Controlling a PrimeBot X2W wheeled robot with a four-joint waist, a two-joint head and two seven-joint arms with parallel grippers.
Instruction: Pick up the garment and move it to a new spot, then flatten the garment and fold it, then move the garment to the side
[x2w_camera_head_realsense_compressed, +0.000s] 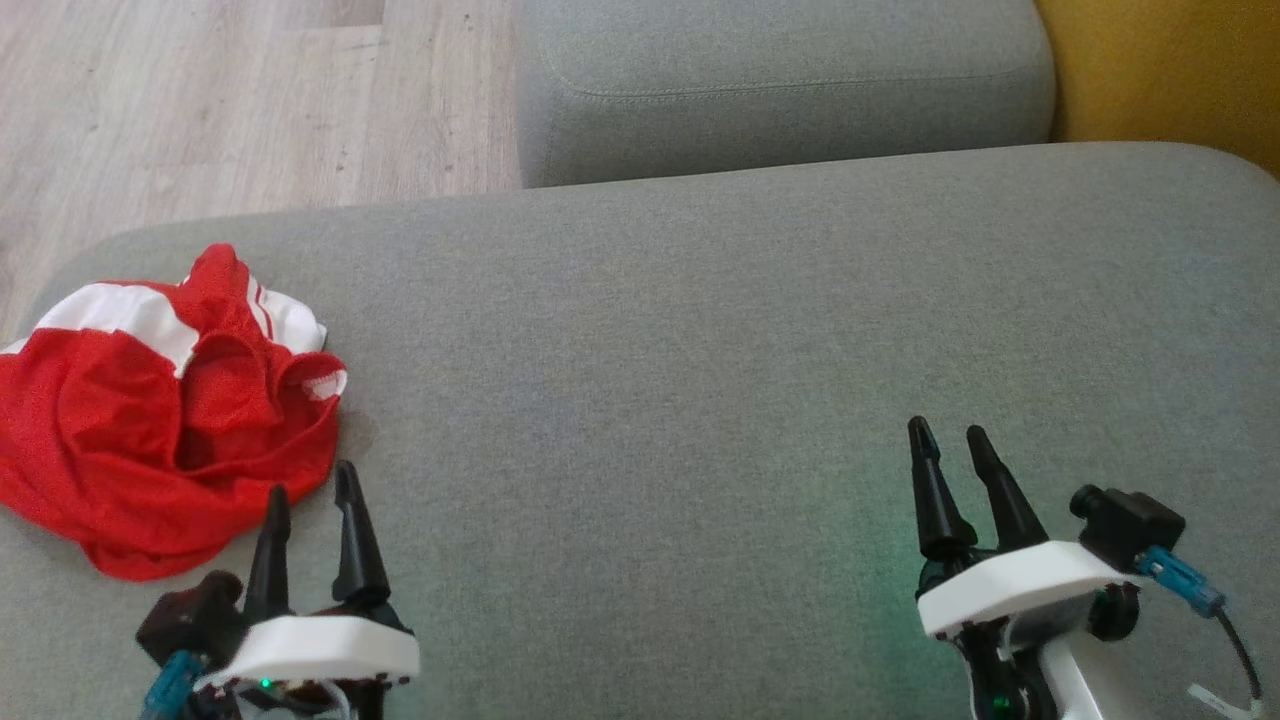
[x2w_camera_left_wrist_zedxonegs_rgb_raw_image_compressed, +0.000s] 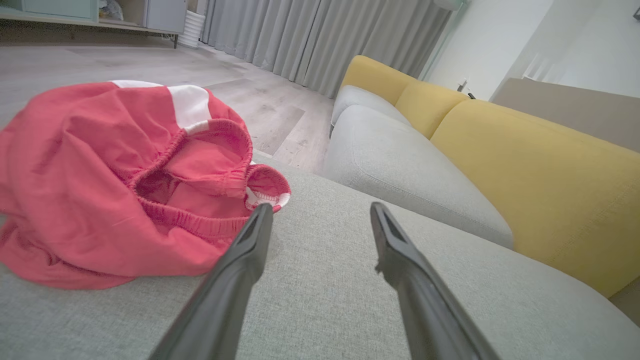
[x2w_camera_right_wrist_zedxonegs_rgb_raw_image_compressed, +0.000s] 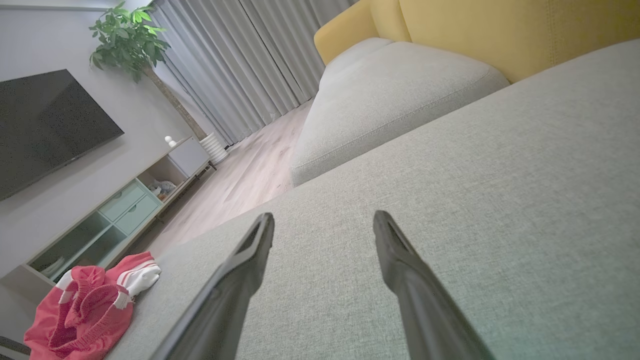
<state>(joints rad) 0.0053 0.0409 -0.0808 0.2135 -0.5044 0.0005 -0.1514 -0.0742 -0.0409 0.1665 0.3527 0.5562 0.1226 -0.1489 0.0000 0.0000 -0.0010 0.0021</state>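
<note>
Plainly, the coming grasp belongs to the left hand (x2w_camera_head_realsense_compressed: 312, 480). The garment (x2w_camera_head_realsense_compressed: 150, 440), red shorts with white panels, lies crumpled on the grey sofa seat (x2w_camera_head_realsense_compressed: 700, 350) just ahead of that hand and off to its outer, left side. In the head view the hand's outer fingertip (x2w_camera_head_realsense_compressed: 278, 497) stands at the heap's near hem, though I cannot tell whether it touches the cloth. Its two fingers are spread apart with nothing between them.

In the left wrist view the gathered elastic waistband (x2w_camera_left_wrist_zedxonegs_rgb_raw_image_compressed: 170, 214) gapes toward the hand, just beyond and left of the left finger's tip, while the gap between the fingers points at bare seat. The right hand (x2w_camera_head_realsense_compressed: 946, 428), likewise parted and empty, hovers well apart from the shorts, with a wide stretch of bare seat to its left between it and them.

The heap is bunched, so no clear long axis shows; it spreads a little more across the left hand's line than along it. My judgement is that the left hand needs a short swing leftward and forward to bring the waistband fold between its fingers.
</note>
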